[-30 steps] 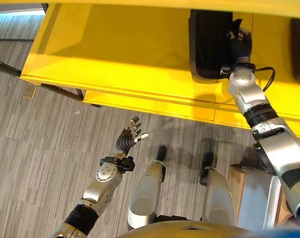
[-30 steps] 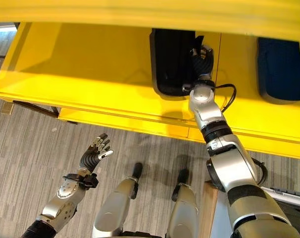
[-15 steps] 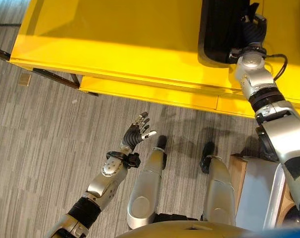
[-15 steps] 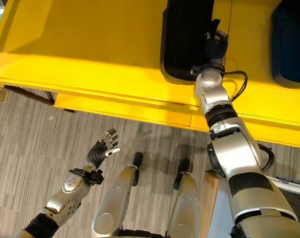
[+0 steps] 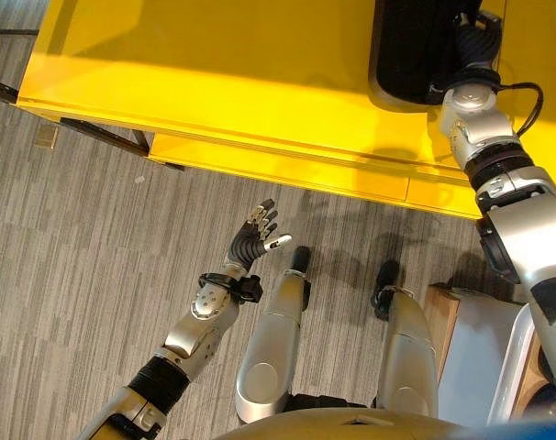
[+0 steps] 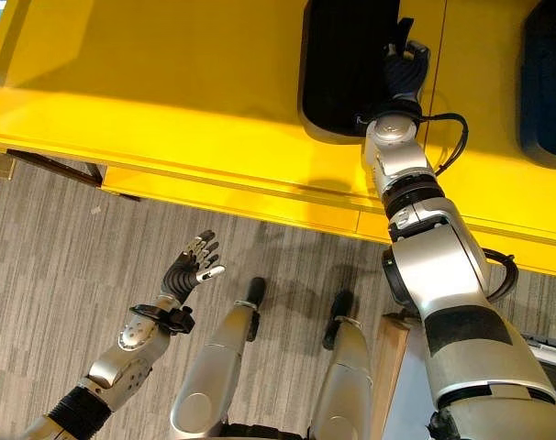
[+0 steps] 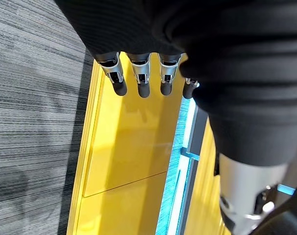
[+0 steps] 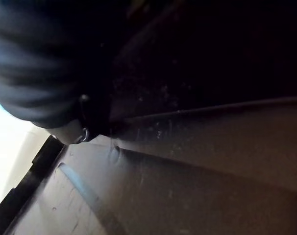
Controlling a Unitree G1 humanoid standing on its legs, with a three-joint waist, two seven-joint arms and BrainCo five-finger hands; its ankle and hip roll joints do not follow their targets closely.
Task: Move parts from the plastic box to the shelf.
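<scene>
- Your right hand rests against the black part on the yellow shelf; you cannot tell its grip.
- Your left hand hovers over the floor, fingers spread, holding nothing.

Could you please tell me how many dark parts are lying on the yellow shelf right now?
2: a black part by the right hand, and a dark blue part at the right eye view's right edge. Others may lie out of frame.

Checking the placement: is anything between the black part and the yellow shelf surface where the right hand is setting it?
Nothing visible: the black part already lies on the yellow shelf, with the right hand at its edge. The left hand hangs over the floor.
</scene>
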